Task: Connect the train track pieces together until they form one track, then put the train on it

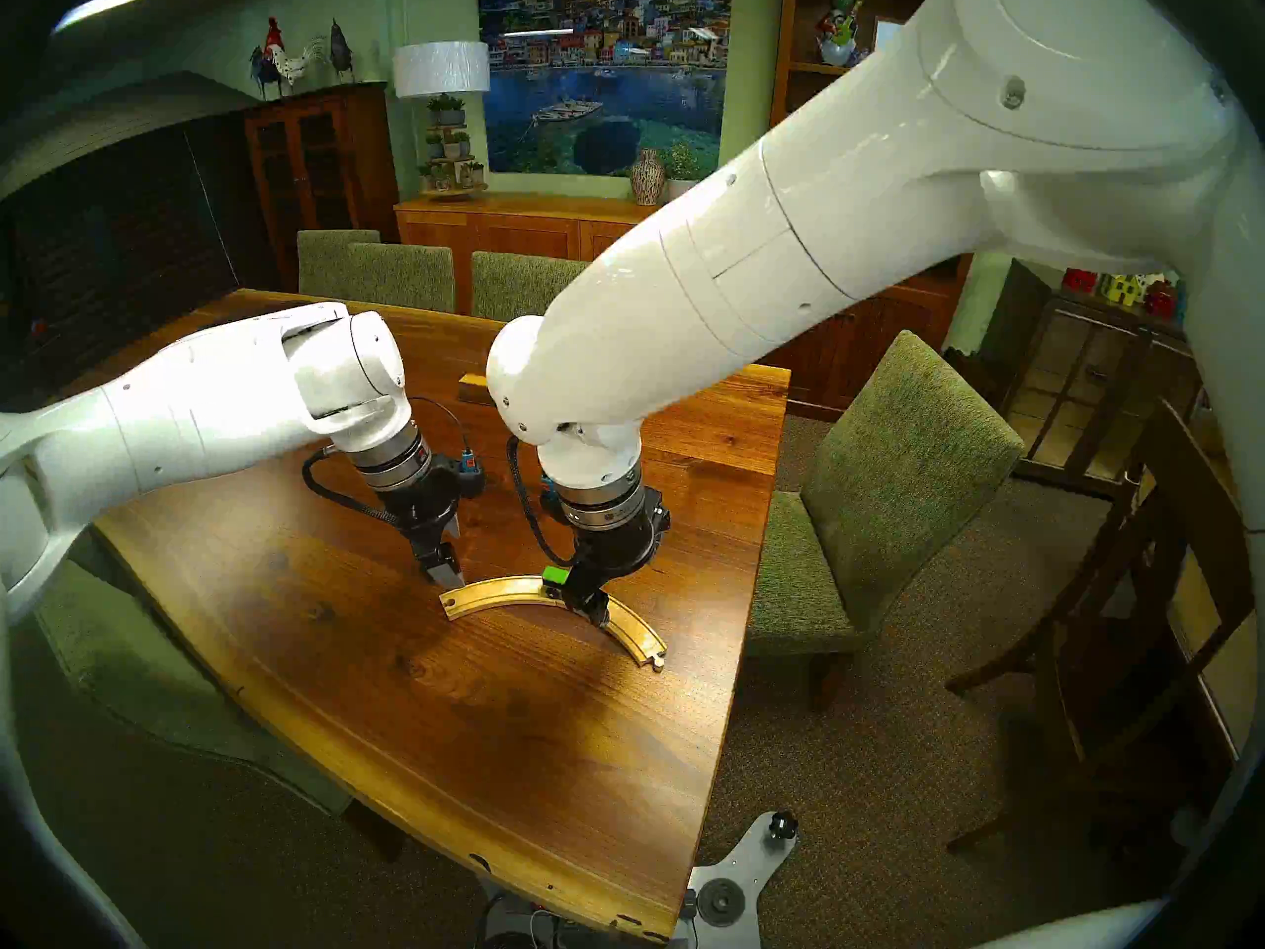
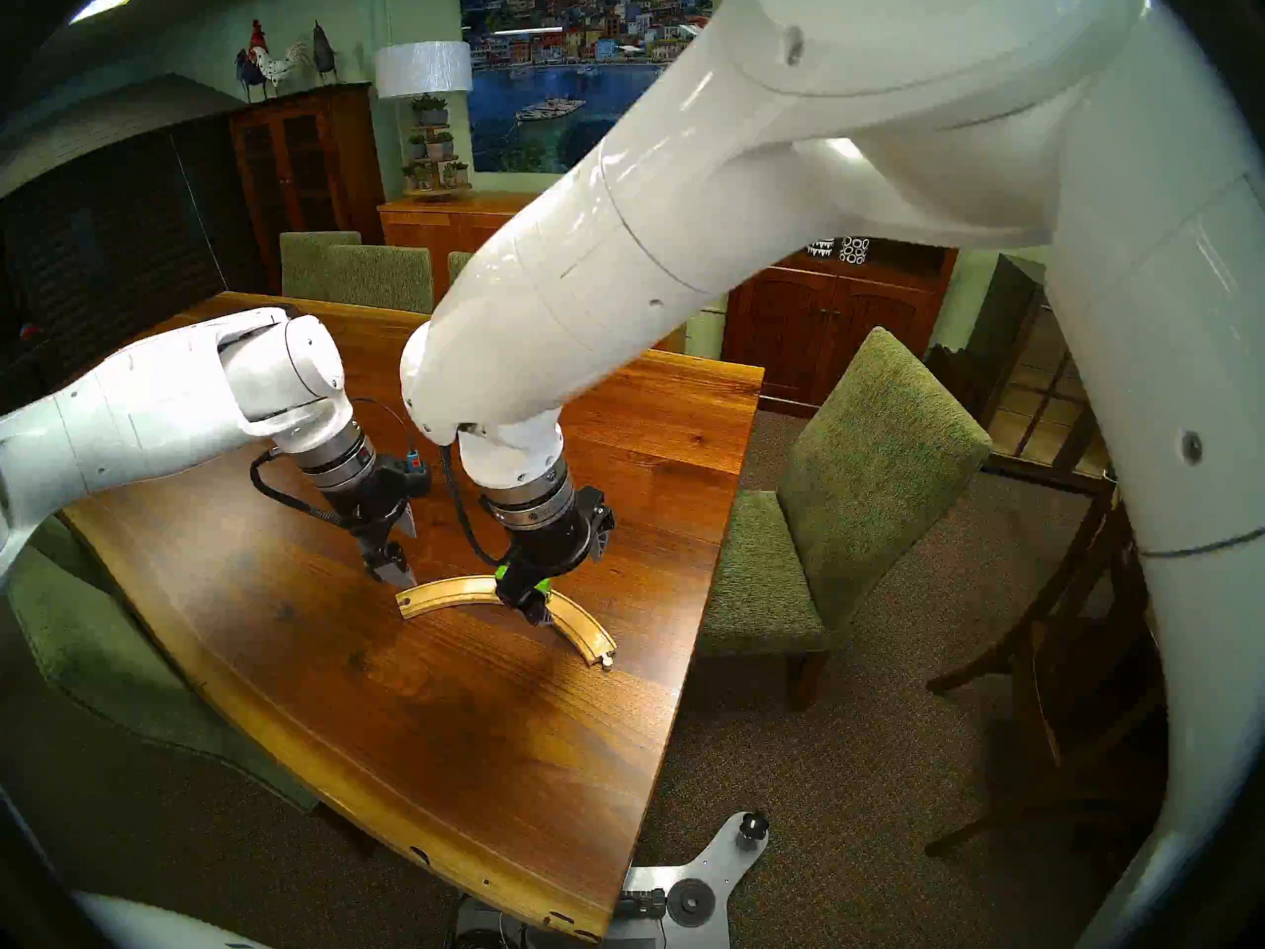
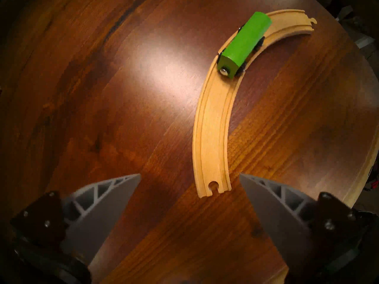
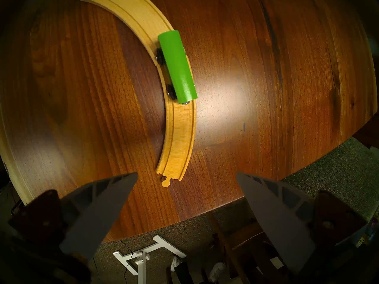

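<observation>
Head view: the green train (image 1: 556, 575) is seen seated on the joined track (image 1: 493, 595), at three o'clock from the left claw (image 1: 448, 571).

Wrist views: both claws, right claw (image 4: 186, 176) included, are shown spread and empty.

Bright-green train (image 3: 244, 45) (black wheels), pale-wood track (image 3: 213, 134).

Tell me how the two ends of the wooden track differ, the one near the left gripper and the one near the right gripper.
The track end near the left gripper is cut with a round socket; the end near the right gripper carries a round peg sticking out. The train sits far up the arc from the socket end, nearer the peg end. Both ends lie flat on the table, untouched, each below open jaws.
</observation>
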Controlling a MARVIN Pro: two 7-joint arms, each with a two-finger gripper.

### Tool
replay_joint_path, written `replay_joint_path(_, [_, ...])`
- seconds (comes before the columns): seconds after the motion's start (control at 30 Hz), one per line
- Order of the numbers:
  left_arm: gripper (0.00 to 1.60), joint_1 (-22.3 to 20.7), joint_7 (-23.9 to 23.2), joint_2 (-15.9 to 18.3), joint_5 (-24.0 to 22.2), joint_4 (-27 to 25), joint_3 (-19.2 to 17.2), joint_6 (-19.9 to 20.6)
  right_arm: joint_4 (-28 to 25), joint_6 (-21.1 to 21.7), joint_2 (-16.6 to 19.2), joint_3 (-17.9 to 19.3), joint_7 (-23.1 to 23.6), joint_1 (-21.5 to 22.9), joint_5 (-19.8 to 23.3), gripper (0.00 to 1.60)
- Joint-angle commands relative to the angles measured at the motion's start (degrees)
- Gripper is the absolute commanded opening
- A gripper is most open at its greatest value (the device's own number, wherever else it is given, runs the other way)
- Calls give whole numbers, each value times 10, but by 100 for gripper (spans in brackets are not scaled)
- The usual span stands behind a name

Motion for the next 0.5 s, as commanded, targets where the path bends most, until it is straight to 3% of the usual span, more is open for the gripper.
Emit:
replay_joint_path(0.0, [160, -25, -16, 29, -6, -26, -14, 1, 5, 0, 8, 2, 0, 13, -1, 160])
replay_joint_path(0.47, [160, -26, -14, 33, -16, -31, -12, -1, 5, 0, 8, 2, 0, 13, -1, 160])
